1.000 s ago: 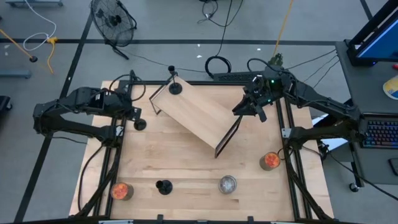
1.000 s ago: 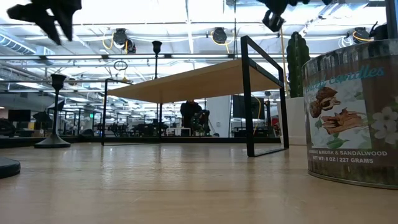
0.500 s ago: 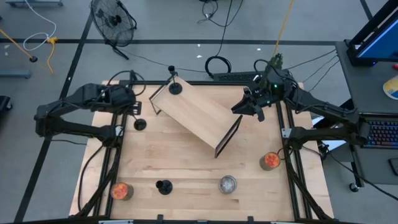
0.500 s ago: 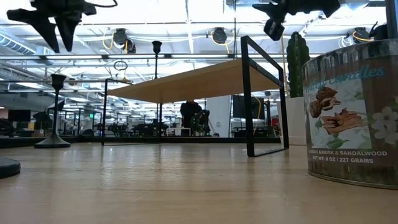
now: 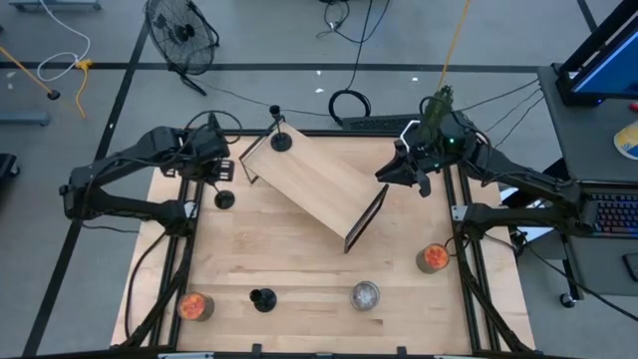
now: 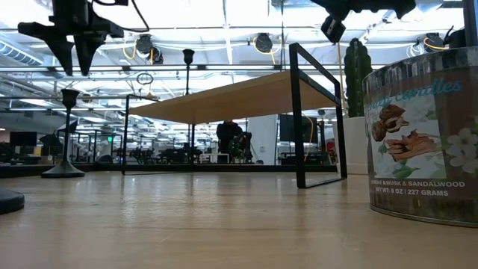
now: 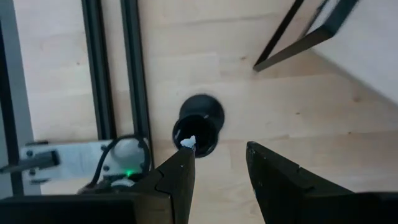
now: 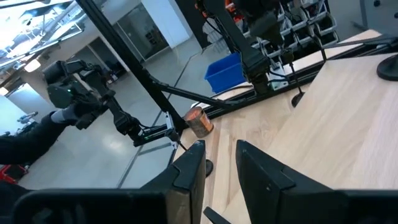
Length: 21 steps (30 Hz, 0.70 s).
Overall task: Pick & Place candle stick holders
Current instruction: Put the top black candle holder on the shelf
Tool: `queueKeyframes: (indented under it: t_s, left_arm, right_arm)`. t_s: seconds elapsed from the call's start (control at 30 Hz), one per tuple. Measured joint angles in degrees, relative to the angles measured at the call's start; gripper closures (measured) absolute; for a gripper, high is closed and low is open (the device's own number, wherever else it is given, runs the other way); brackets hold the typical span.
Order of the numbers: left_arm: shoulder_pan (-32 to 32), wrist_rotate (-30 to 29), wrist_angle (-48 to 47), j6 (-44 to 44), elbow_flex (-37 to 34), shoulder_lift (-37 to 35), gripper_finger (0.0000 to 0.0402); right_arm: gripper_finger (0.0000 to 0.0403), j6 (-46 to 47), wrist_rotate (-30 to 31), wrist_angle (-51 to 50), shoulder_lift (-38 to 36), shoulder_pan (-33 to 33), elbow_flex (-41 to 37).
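the left gripper (image 7: 217, 168), fingers apart, hangs directly above a black round-based candle stick holder w/ tall stem (image 7: 198, 127) standing near the light wooden worktop (image 5: 299, 249) left rail. its long axis is vertical, cup up. risk: an off-centre descent could tip it. right gripper (image 5: 411, 172), fingers apart, waits by the wooden shelf w/ black frame (image 5: 314, 179).

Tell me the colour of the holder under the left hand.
Black; the holder shows best in the left wrist view, below the left hand.
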Motion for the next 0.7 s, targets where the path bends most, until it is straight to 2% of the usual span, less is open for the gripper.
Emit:
queueKeyframes:
  t_s: [0.27, 0.5, 0.7]
  left_arm:
    - [1.9, 1.8, -0.1, -0.9, -4.1, -0.1, 0.0269]
    - [3.7, 1.8, 0.0, -0.9, -4.2, -2.3, 0.0300]
    - [4.5, 1.5, 0.0, 0.1, -4.2, -3.0, 0.0301]
  right_arm:
    - [0.0319, 0.0, 0.0, 0.0, -0.7, 0.0, 0.0]
    - [0.0319, 0.0, 0.0, -0.1, -0.7, 0.0, 0.0]
    - [0.0319, 0.0, 0.0, 0.0, -0.7, 0.0, 0.0]
